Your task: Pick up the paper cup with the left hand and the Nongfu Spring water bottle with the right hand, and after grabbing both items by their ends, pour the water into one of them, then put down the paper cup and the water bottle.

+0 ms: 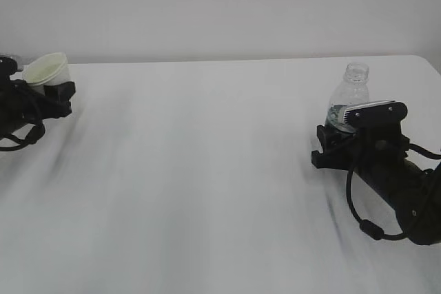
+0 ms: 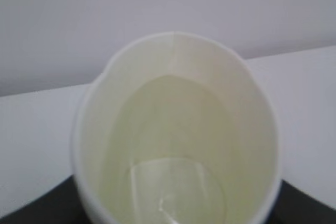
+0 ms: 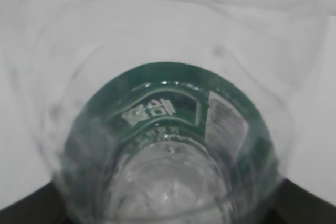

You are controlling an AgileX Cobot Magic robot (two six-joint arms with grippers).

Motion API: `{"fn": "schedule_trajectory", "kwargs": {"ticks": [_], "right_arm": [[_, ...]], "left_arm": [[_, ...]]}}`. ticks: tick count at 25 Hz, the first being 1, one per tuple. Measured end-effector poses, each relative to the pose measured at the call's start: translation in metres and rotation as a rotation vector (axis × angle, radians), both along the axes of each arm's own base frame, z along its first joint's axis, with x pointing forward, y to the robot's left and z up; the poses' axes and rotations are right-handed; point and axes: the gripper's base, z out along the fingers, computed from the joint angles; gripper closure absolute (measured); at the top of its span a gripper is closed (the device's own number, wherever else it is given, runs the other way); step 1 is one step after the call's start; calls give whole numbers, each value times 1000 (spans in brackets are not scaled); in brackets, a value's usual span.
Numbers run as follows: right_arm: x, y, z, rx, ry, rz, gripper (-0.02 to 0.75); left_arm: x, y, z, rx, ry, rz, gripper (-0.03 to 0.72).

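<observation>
- Left gripper (image 1: 54,91) is at the table's (image 1: 207,170) far left edge, fingers partway open and closed around the base of the cup (image 1: 47,69).
- The cup rises above the fingers, tilted, its cream inside (image 2: 176,145) showing.
- Right gripper (image 1: 344,132) is at the right, fingers partway open, clamped on the bottle's (image 1: 349,98) lower end.
- The bottle stands upright between the fingers, capless neck above them, green label (image 3: 173,103) just over the grip.
- Whether water is inside either one, I cannot tell.

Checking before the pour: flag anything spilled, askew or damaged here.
No spill shows on the table. The cup leans in the left gripper, its rim squeezed oval. The bottle stands upright in the right gripper.
</observation>
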Motion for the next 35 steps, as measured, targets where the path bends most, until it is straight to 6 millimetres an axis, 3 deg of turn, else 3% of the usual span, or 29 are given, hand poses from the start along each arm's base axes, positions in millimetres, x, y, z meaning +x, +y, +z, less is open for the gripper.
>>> {"fn": "schedule_trajectory", "kwargs": {"ticks": [25,35], "right_arm": [[0,0,-1,-1,4,0,292],[0,0,-1,-1,4,0,292]], "left_arm": [[-60,-2,-34,11,90,29,280],[-63,-2,-35,8,88,33,281]]}}
